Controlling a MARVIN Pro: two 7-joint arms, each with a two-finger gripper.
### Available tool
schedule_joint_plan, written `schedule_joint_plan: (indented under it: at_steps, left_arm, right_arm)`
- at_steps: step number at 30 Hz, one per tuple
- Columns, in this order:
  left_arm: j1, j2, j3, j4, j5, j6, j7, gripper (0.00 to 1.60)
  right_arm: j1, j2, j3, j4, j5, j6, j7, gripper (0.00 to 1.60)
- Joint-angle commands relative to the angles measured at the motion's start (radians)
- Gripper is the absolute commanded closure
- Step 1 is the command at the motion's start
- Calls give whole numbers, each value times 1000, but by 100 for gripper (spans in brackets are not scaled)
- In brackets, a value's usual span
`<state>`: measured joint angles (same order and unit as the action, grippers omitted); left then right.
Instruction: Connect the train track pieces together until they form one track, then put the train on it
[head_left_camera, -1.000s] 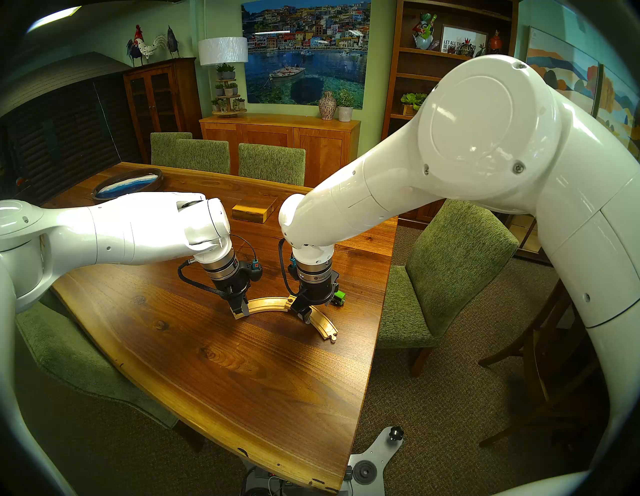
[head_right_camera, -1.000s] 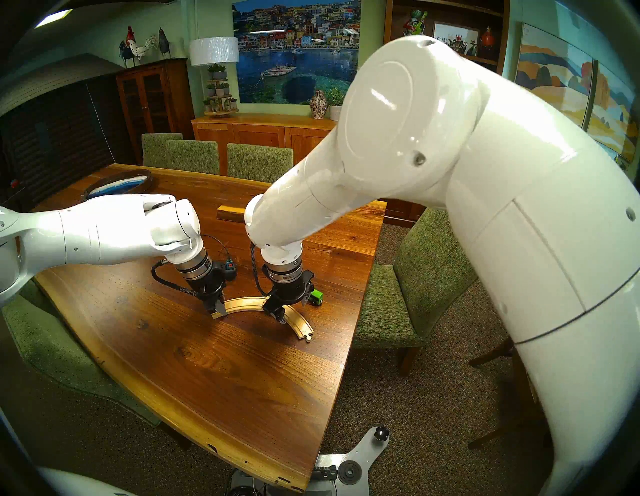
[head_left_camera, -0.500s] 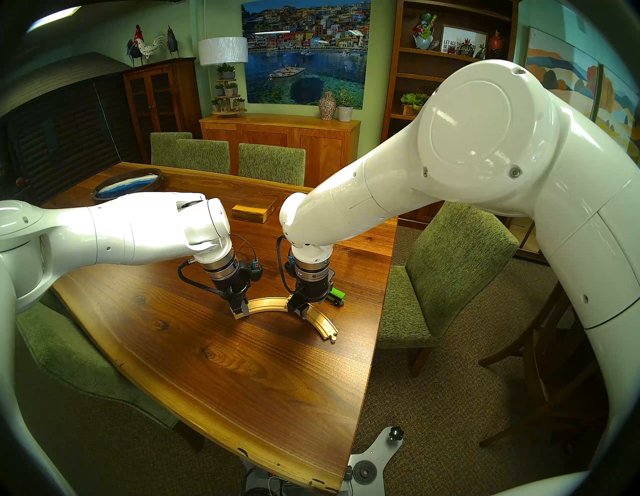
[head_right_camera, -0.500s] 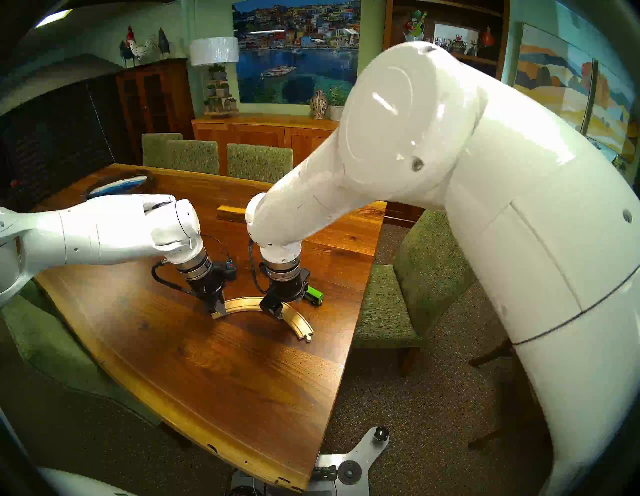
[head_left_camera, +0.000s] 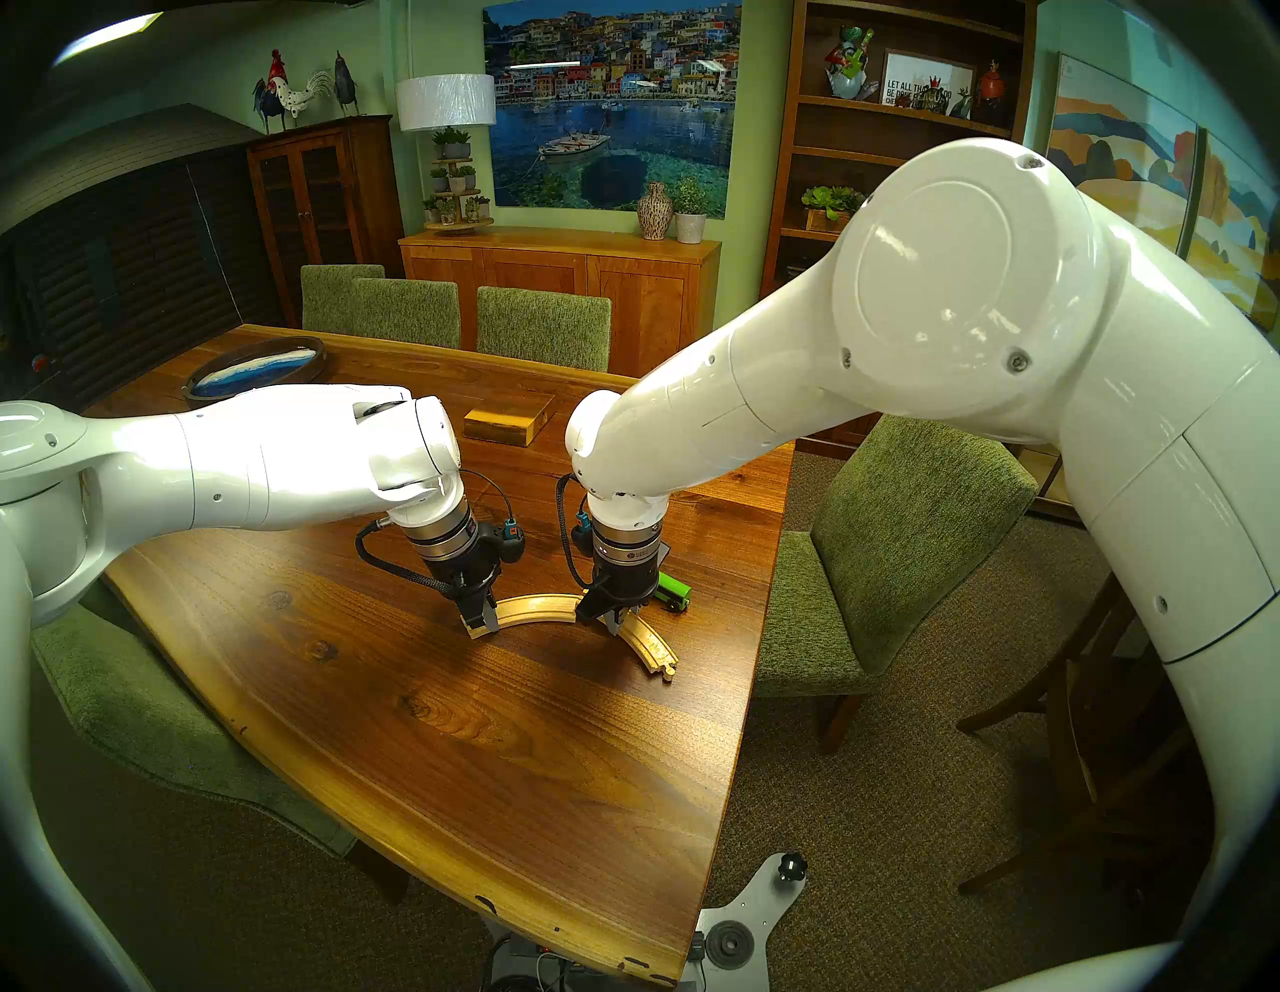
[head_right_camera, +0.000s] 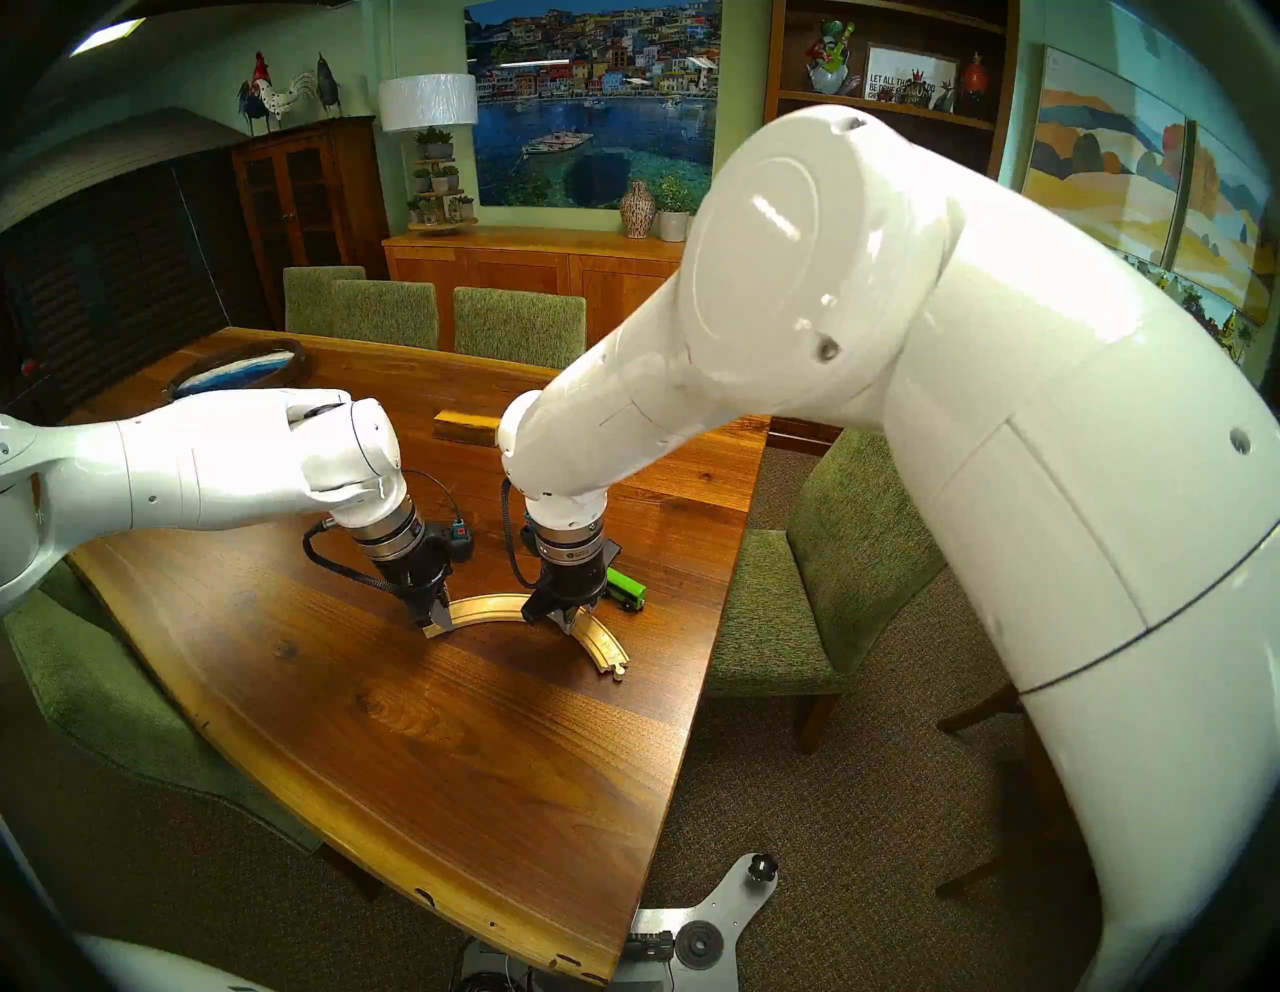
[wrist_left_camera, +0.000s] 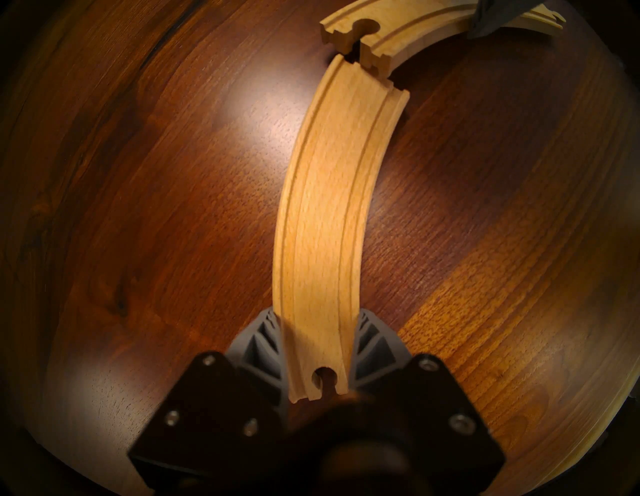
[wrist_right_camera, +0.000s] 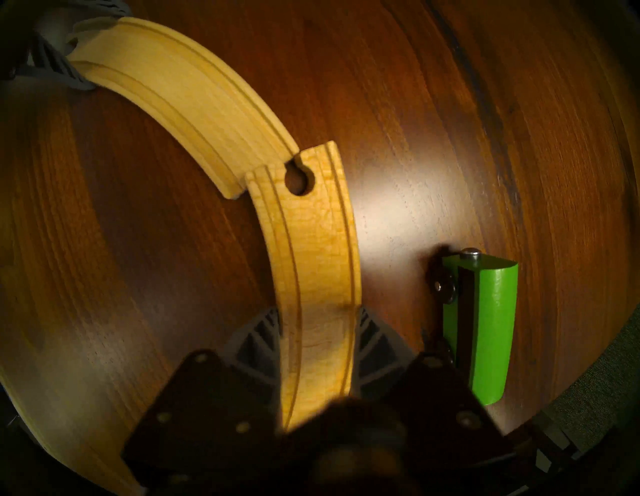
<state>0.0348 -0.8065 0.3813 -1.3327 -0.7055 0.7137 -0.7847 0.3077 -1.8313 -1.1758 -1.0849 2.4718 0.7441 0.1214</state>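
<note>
Two pale curved train track pieces lie on the table (head_left_camera: 415, 727). My left gripper (head_left_camera: 483, 627) (wrist_left_camera: 317, 311) is shut on the socket end of the left piece (head_left_camera: 533, 609) (wrist_left_camera: 325, 207). My right gripper (head_left_camera: 616, 623) (wrist_right_camera: 320, 311) straddles the right piece (head_left_camera: 651, 648) (wrist_right_camera: 311, 242), its fingers against both edges. The two pieces meet at an angle. The right piece's round socket (wrist_right_camera: 298, 180) is empty, and its corner overlaps the left piece's end (wrist_right_camera: 235, 183). The green train (head_left_camera: 673, 591) (wrist_right_camera: 485, 329) rests just right of the right gripper.
A rectangular wooden box (head_left_camera: 505, 422) sits farther back behind the grippers, and a round blue-and-white tray (head_left_camera: 256, 370) is at the far left. Green chairs (head_left_camera: 900, 540) ring the table. The table's right edge (head_left_camera: 762, 623) runs close to the train.
The right gripper's fingers have narrowed onto the right piece, and its wrist has turned more upright. The left arm and its piece have not moved.
</note>
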Motion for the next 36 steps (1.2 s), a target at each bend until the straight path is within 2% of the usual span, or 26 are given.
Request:
schedule_joint_plan:
  at_steps: [1, 17, 25, 36]
  left_arm:
    - [-17, -1, -14, -3, -2, -2, -1, 160]
    - [-16, 0, -16, -2, 0, -2, -2, 160]
    - [-15, 0, -17, -2, 1, -1, -3, 160]
    - [-14, 0, -19, -2, 3, -1, -4, 160]
  right_arm:
    - [41, 18, -5, -36, 14, -2, -21, 160]
    - [152, 32, -1, -179, 43, -79, -82, 160]
    - [192, 25, 5, -246, 53, -162, -150, 160]
    - [206, 17, 11, -273, 41, -191, -176, 160]
